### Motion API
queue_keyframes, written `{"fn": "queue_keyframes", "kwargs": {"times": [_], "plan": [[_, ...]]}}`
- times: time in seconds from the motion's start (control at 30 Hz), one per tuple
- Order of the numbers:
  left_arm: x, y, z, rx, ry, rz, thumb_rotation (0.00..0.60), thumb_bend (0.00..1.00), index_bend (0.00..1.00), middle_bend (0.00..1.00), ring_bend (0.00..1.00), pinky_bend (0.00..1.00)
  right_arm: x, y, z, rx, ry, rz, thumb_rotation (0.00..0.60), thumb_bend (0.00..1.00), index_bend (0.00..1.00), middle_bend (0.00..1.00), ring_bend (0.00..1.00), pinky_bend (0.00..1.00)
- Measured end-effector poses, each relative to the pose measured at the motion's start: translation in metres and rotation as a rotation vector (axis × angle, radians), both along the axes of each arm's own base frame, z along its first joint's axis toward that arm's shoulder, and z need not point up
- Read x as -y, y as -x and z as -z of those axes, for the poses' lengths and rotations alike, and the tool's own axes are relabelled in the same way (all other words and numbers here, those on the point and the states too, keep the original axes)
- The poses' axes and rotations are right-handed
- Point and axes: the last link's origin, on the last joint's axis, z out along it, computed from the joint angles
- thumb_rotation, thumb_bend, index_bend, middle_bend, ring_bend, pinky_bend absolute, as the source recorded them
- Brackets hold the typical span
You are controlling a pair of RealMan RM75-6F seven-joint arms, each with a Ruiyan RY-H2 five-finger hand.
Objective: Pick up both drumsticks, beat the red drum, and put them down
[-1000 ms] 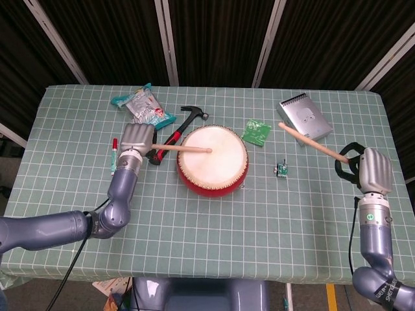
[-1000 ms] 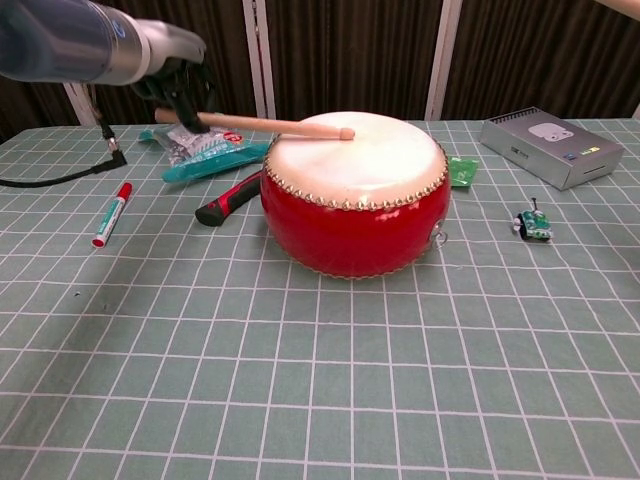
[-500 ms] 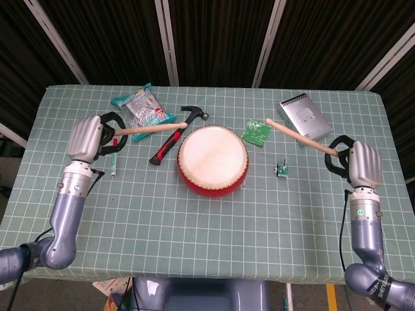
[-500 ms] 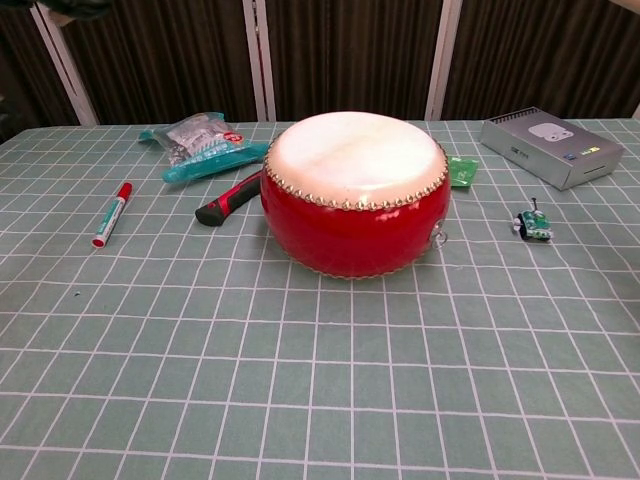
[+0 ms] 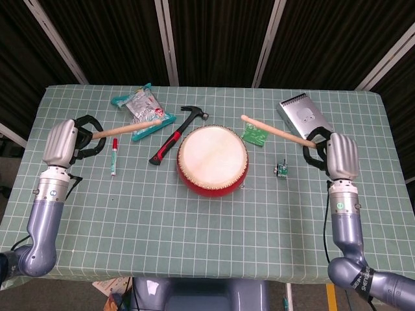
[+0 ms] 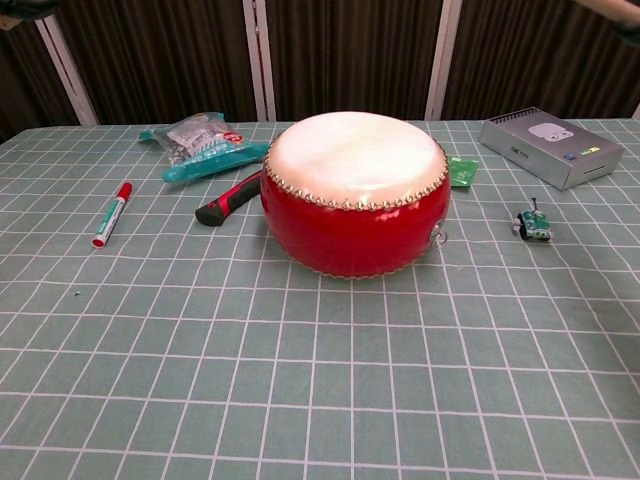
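The left hand (image 5: 60, 144) is closed around the butt of a pale wooden drumstick (image 5: 126, 129), which reaches from the fist toward the middle of the table with its tip over the teal plastic snack packet (image 5: 142, 107), well left of the drum. The right hand (image 5: 341, 156) likewise grasps a second pale wooden drumstick (image 5: 275, 131), whose shaft slants up-left, its tip above the small green plastic packet (image 5: 257, 135) just right of the drum. Between the two hands sits the round red drum with a cream skin (image 5: 213, 159), neither stick touching it. Around it on the green checked tablecloth (image 5: 194, 233) lie a red-capped marker pen (image 5: 114, 156), a black-and-red claw hammer (image 5: 176, 133), a grey rectangular box (image 5: 303, 116) and a tiny green toy (image 5: 282, 170).
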Motion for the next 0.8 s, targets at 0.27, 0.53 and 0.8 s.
{"fn": "queue_keyframes", "kwargs": {"times": [0.27,0.53,0.8], "plan": [[0.0,-0.002,0.0,0.005,0.012,0.007,0.6,0.54,0.77,1.0,1.0,1.0,-0.01,0.008,0.077,-0.423,-0.18,-0.095,0.6,0.55,0.91,1.0,1.0,1.0],[0.001,0.0,-0.004,0.013,0.013,0.001,0.6,0.54,0.77,1.0,1.0,1.0,-0.018,0.002,0.128,-0.825,-0.242,-0.19,0.6,0.55,0.91,1.0,1.0,1.0],[0.002,-0.001,-0.006,0.02,0.013,0.004,0.6,0.54,0.78,1.0,1.0,1.0,-0.011,-0.01,0.105,-0.63,-0.16,-0.101,0.6,0.55,0.91,1.0,1.0,1.0]]}}
